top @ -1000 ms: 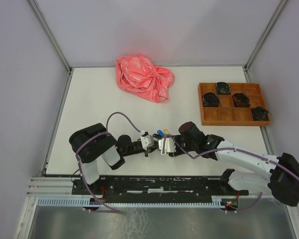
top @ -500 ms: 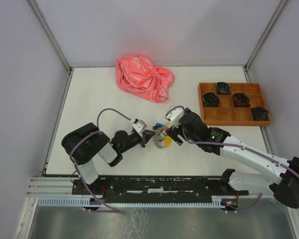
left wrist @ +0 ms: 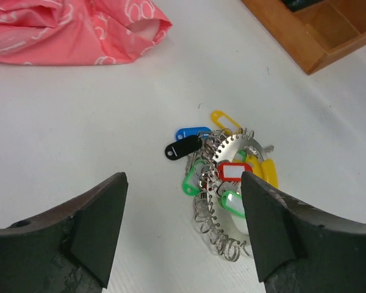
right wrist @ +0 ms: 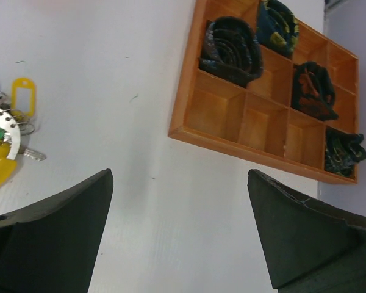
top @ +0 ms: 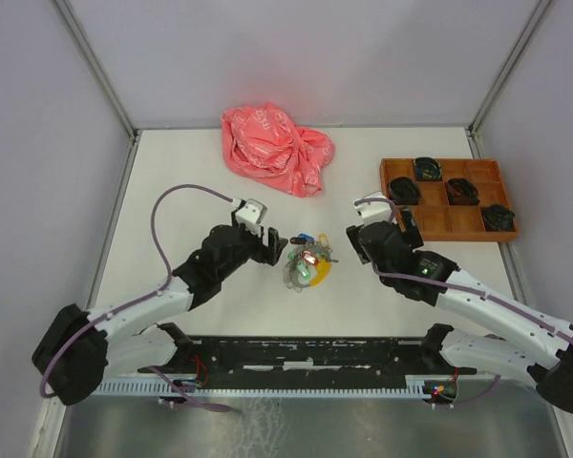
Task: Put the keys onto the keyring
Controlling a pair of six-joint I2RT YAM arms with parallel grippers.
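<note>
The keyring [top: 306, 269] is a silver toothed disc with several wire loops [left wrist: 233, 148], lying flat on the white table. The keys lie bunched on it: one with a red tag [left wrist: 230, 170], one with a green tag [left wrist: 233, 203]; the metal blades are mostly hidden in the loops. My left gripper [top: 275, 250] is open, just left of the bunch, which shows ahead of its fingers [left wrist: 182, 195]. My right gripper [top: 361, 235] is open too [right wrist: 180, 183], over bare table right of the bunch, whose edge [right wrist: 1, 125] shows at the far left.
Yellow [left wrist: 223, 119], blue [left wrist: 193, 131] and black [left wrist: 182, 148] tags sit in the same bunch. A wooden compartment tray [top: 393, 229] with dark coiled items stands at the right [right wrist: 232, 146]. A crumpled pink bag [top: 272, 148] lies at the back.
Both grippers opened and drew back from the bunch, the left to the left, the right to the right. The bunch, held up between them before, now lies on the table.
</note>
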